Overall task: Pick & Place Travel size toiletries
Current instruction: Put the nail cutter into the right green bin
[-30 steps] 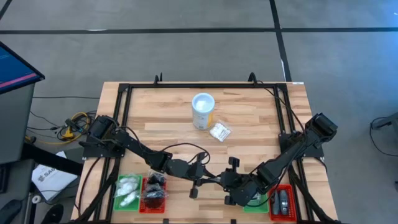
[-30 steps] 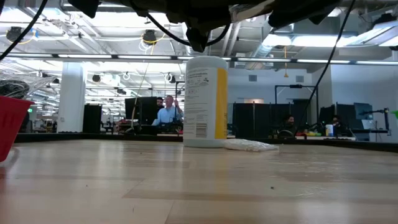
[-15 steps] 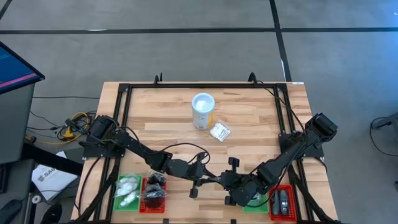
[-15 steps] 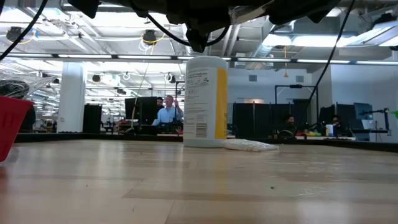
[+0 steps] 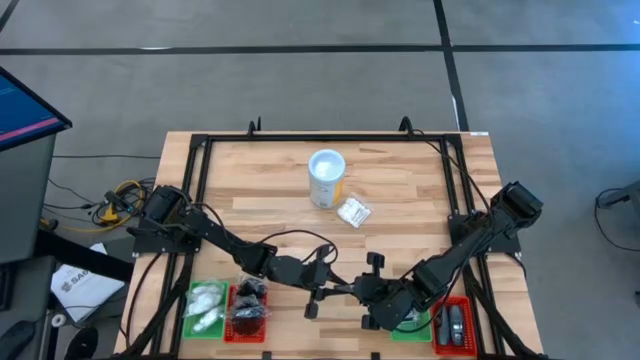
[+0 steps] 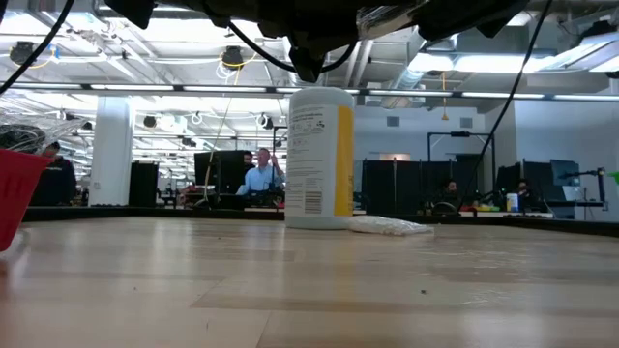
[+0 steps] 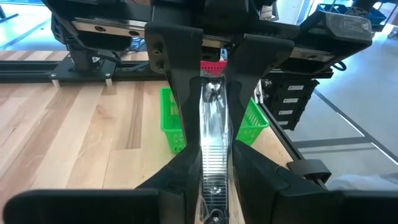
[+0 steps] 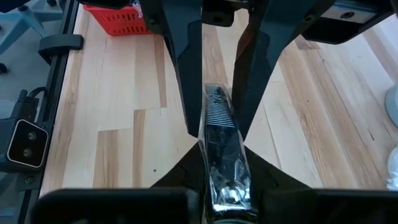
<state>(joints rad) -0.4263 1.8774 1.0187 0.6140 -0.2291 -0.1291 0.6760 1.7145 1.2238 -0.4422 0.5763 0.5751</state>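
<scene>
At the front middle of the table (image 5: 400, 180), the left gripper (image 5: 335, 290) and the right gripper (image 5: 360, 290) are met tip to tip, as seen from above. What passes between them is hidden there. It is shown only by the wrist views: a slim dark piece in clear wrap, the packet (image 8: 222, 155), is clamped between the right gripper's fingers (image 8: 186, 93). In the left wrist view the same packet (image 7: 213, 143) is seen running up the middle, but whether the left gripper grips it or has let go cannot be told.

From above, a green tray (image 5: 190, 310) with white packets and a red tray (image 5: 232, 318) with black ones are seen at the front left. A second green tray (image 5: 412, 326) and red tray (image 5: 440, 328) are at the front right, the red one holding grey pieces. The tub (image 5: 326, 176) stands at the back, with a white packet (image 5: 353, 211) just beside it.

The low view gives what the overhead cannot: the tub's yellow label (image 6: 342, 159), and people (image 6: 259, 176) in the room beyond (only one red tray's corner (image 6: 19, 193) is caught).

Since the earlier frames both arms, the tub and the white packet have stayed put. A person (image 6: 56, 172) has come into view behind the red corner.
</scene>
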